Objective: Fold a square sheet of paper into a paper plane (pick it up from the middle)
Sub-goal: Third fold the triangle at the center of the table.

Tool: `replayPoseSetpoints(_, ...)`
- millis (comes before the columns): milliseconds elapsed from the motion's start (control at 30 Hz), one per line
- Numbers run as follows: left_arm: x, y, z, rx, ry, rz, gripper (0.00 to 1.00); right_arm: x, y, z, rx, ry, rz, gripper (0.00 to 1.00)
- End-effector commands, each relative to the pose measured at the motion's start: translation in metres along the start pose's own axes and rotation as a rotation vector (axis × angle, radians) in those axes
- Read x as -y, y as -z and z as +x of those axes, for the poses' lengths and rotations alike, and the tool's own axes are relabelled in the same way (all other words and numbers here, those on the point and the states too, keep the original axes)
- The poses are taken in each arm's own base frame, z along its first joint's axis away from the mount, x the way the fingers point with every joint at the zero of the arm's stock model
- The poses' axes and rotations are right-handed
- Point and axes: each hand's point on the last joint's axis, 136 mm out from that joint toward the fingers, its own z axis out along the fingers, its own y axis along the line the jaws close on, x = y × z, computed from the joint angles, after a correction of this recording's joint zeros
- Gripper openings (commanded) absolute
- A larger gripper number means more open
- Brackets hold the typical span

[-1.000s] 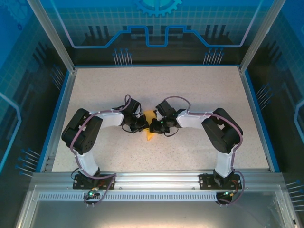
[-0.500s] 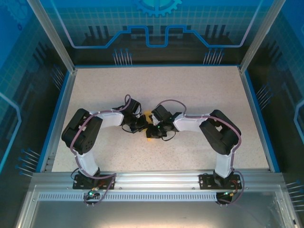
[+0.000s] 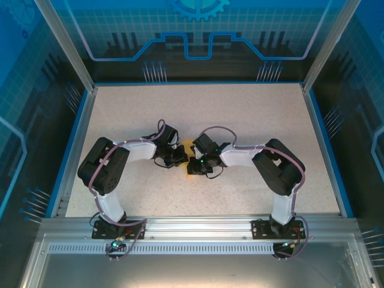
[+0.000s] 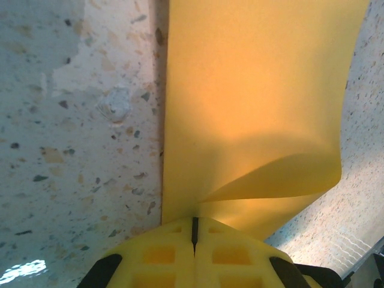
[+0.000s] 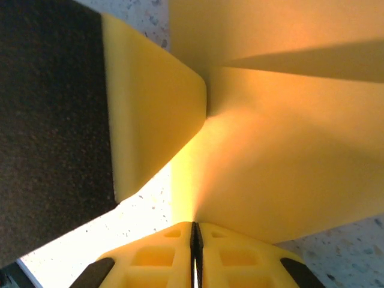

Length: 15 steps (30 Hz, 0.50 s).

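The square sheet of paper (image 3: pixel 189 145) is orange-yellow and bent, between both grippers at the table's middle. In the left wrist view the paper (image 4: pixel 252 90) rises from the jaws with a curled flap on its right side, and my left gripper (image 4: pixel 194 231) is shut on its near edge. In the right wrist view my right gripper (image 5: pixel 195 237) is slightly open at another edge of the paper (image 5: pixel 288 150), and a finger of the left gripper (image 5: pixel 150 114) presses against the sheet at the upper left. From above, the left gripper (image 3: pixel 177 157) and right gripper (image 3: pixel 195 164) nearly touch.
The speckled table (image 3: pixel 240 114) has a blue rim (image 3: pixel 77 144) on its sides and a metal rail (image 3: pixel 198 225) at the near edge where the arm bases stand. Open tabletop lies all around the grippers.
My right gripper has shifted toward the near edge, covering more of the sheet from above. The left arm has stayed in place.
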Motion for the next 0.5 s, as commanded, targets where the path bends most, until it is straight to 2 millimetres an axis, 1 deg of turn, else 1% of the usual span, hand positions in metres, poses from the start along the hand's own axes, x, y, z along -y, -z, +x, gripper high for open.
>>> replayPoseSetpoints(0, -0.039, -0.007, 0.011, -0.006, 0.046, -0.135, 0.02, -0.001, 0.006, 0.013, -0.029, 0.041, -0.002, 0.12)
replayPoseSetpoints(67, -0.039, -0.007, 0.011, -0.007, 0.047, -0.134, 0.02, -0.013, 0.011, 0.010, -0.017, 0.069, -0.036, 0.12)
replayPoseSetpoints(167, -0.038, -0.007, 0.012, -0.007, 0.046, -0.132, 0.02, -0.022, 0.009, 0.014, -0.027, 0.089, -0.071, 0.12)
replayPoseSetpoints(300, -0.038, -0.007, 0.011, -0.006, 0.045, -0.131, 0.02, -0.015, -0.002, 0.020, -0.060, 0.074, -0.056, 0.12)
replayPoseSetpoints(467, -0.037, -0.007, 0.011, -0.005, 0.045, -0.130, 0.02, 0.003, -0.015, 0.030, -0.100, 0.037, -0.008, 0.11)
